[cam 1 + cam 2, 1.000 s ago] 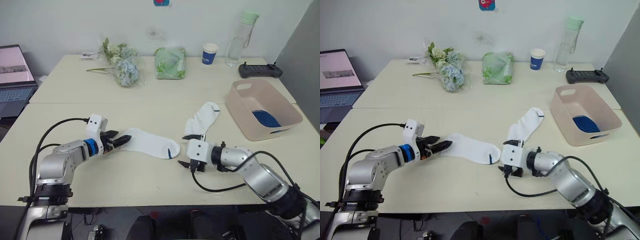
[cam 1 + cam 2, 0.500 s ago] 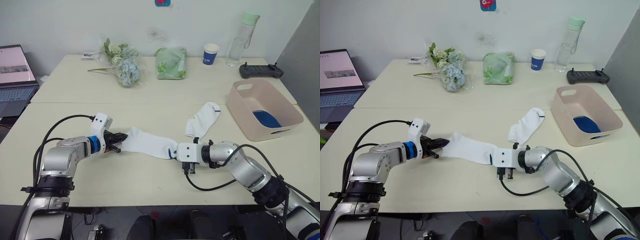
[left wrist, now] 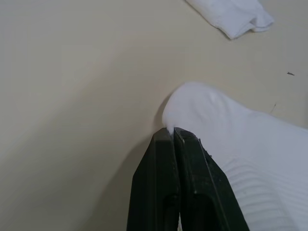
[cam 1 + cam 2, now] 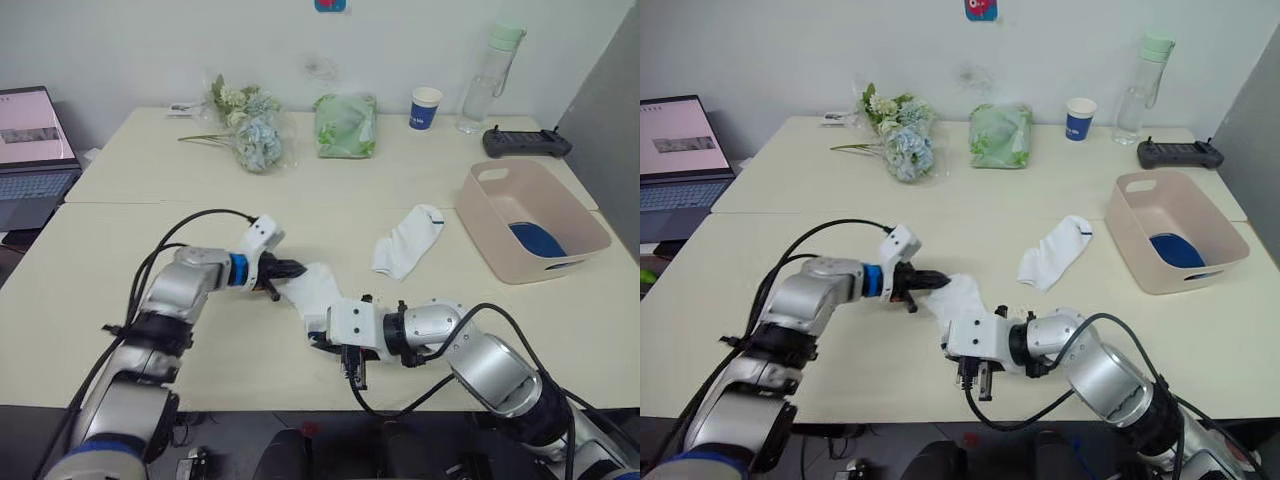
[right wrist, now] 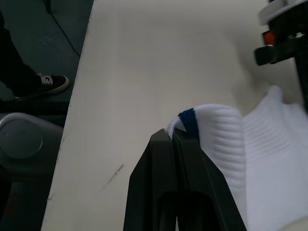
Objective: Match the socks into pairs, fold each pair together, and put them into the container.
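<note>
Progress looks well past halfway, judged from what lies where. Dark blue fabric already rests in the pale pink container [image 4: 575, 262] at the right of the table [image 4: 130, 230], though how many socks make up that bundle cannot be told. No light blue socks can be made out there or on the table.

Two white socks are left. One white sock [image 4: 318, 292] lies near the front edge, bunched and stretched between both arms. The left gripper [image 4: 290, 268] has its fingers pressed tight together on that sock's plain end, as the left wrist view shows with cloth caught at the tips. The right gripper [image 4: 318, 338] is likewise clamped closed on the ribbed cuff with its small dark blue mark [image 5: 188, 120]. So this sock seems to be mid-carry or mid-fold.

The second white sock [image 4: 405, 243] lies flat farther back and to the right, apart from the held one and between it and the container.

Remaining, by my reading: bring the two white socks together, fold them as a pair, and drop them into the container.
</note>
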